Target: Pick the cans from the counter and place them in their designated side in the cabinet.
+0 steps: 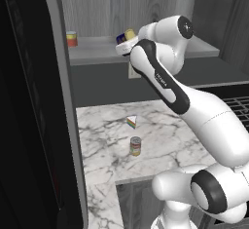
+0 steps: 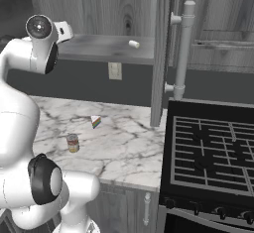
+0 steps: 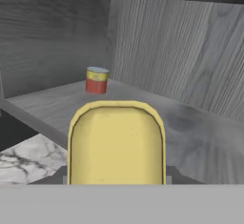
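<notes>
Round can [image 1: 135,146] is sat on the counter [image 1: 160,135], wedge [image 1: 132,122] just behind it; short can [image 1: 72,39] is parked far left on the cabinet shelf [image 1: 97,52].

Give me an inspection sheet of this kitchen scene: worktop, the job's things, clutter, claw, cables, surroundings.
Surface: white marble counter.
Job's things: boxy blue can with yellow top held up at the cabinet shelf; round labelled can upright on the counter.
Clutter: rainbow-striped wedge on the counter; short red-and-yellow can on the shelf; small pale item on the shelf.
Claw: claw shut on the boxy can.
Cables: nothing seen.
Surroundings: black stove grate, wall outlet, open cabinet door.
</notes>
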Motion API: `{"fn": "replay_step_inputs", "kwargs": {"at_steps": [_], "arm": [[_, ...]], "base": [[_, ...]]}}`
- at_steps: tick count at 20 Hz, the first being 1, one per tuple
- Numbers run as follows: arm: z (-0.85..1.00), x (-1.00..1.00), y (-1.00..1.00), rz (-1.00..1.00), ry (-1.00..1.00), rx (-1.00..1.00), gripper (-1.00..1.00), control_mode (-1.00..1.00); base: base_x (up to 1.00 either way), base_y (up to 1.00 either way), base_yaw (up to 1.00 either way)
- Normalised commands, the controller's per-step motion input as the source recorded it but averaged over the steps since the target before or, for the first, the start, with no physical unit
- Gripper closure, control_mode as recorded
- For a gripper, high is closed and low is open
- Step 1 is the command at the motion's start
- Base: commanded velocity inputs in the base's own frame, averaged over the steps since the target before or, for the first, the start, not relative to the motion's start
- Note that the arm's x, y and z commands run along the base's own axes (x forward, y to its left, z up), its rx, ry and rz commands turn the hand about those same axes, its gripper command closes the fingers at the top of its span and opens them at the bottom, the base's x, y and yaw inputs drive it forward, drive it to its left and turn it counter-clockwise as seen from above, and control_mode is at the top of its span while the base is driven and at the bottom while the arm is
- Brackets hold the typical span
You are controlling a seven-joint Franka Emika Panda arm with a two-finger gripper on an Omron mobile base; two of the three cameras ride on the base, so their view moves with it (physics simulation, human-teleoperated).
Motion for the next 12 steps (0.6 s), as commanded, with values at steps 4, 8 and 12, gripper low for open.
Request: {"fn": "replay_step_inputs", "kwargs": {"at_steps": [4, 8, 12], "arm": [[0.00, 0.14, 0.05, 0.00, 0.00, 0.00, 1.00, -1.00], [0.00, 0.13, 0.08, 0.00, 0.00, 0.00, 1.00, -1.00], [0.00, 0.12, 0.07, 0.00, 0.01, 0.00, 1.00, -1.00]], "base": [[0.00, 0.00, 0.00], [0.00, 0.00, 0.00], [0.00, 0.00, 0.00]]}}
